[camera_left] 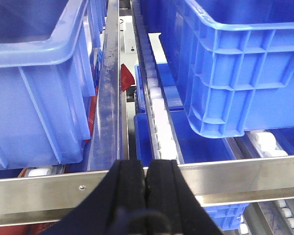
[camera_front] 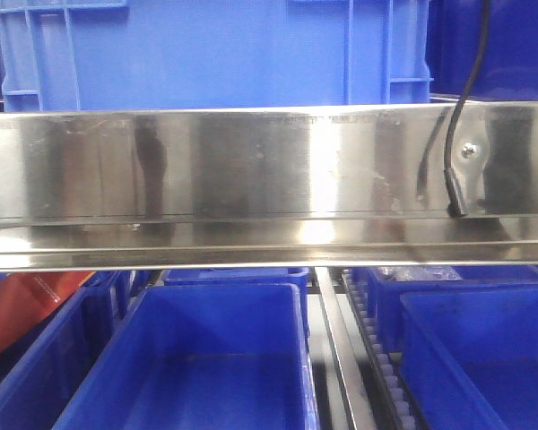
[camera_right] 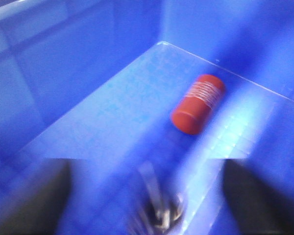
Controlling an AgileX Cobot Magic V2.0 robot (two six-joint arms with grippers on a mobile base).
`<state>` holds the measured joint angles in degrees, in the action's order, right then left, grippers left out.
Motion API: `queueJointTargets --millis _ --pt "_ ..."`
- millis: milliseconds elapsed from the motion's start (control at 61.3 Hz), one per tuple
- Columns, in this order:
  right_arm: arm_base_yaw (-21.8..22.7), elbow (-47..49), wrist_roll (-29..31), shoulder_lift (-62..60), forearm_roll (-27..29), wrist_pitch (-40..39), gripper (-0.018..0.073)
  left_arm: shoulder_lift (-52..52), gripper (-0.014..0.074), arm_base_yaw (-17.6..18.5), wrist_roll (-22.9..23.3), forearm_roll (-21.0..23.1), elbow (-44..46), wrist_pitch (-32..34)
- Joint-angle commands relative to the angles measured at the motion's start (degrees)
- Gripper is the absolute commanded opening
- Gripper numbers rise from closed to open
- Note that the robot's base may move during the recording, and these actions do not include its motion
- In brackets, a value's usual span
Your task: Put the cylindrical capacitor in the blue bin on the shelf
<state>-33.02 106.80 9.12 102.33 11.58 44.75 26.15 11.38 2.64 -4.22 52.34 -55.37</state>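
My right hand [camera_right: 154,196] hangs inside a blue bin [camera_right: 88,63], and its two dark fingers [camera_right: 29,196] sit far apart at the bottom corners of my right wrist view, with nothing between them. The picture is blurred, so fine detail is lost.

The capacitor [camera_right: 198,104] lies on its side on the bin's floor, near the far corner where two walls meet. It is a short red cylinder with flat, round ends, one end turned toward me and slightly darker than the body. A band of thin white lines or print wraps around it close to the far end; I cannot read it. It touches neither wall and lies clear of my fingers.

My left hand [camera_left: 145,181] is pressed together, the two black fingers [camera_left: 127,186] meeting along a thin seam, holding nothing. It hovers just in front of a steel rail of the shelf [camera_left: 245,178]. Beyond that rail stand a pale blue crate [camera_left: 34,83] on the left and a deeper blue crate [camera_left: 235,68] on the right, with a track of white rollers [camera_left: 159,117] running between them.

From the front view, a broad shiny rail [camera_front: 251,179] crosses the middle, a black cable [camera_front: 457,116] hanging over it, and more blue bins [camera_front: 215,358] sit on the tier below.
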Motion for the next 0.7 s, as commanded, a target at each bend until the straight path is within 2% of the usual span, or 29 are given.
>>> queueJointTargets --millis 0,49,147,277,424,555,685 --pt "-0.1 0.5 0.4 -2.2 -0.4 -0.3 0.0534 -0.2 -0.0111 -0.3 0.5 0.4 -0.1 0.7" --pt "-0.1 0.5 0.4 -3.3 -0.4 -0.3 0.0497 -0.2 -0.0111 -0.3 0.5 0.4 -0.1 0.7" --pt "-0.1 0.5 0.4 -6.3 -0.4 -0.7 0.0358 -0.2 -0.0111 -0.3 0.5 0.4 -0.1 0.7" --pt "0.4 0.5 0.4 -11.4 -1.2 -0.1 0.008 -0.2 -0.0111 -0.3 0.5 0.4 -0.1 0.7" --pt "3.0 0.2 0.4 -17.8 -1.2 2.9 -0.015 -0.2 -0.0111 -0.3 0.5 0.4 -0.1 0.7" --pt "6.9 -4.0 0.4 -24.6 -1.5 4.1 -0.016 -0.2 -0.0111 -0.3 0.5 0.4 -0.1 0.7" --pt "12.1 -13.3 0.4 -34.0 -4.0 2.8 -0.016 -0.2 -0.0111 -0.3 0.5 0.4 -0.1 0.7"
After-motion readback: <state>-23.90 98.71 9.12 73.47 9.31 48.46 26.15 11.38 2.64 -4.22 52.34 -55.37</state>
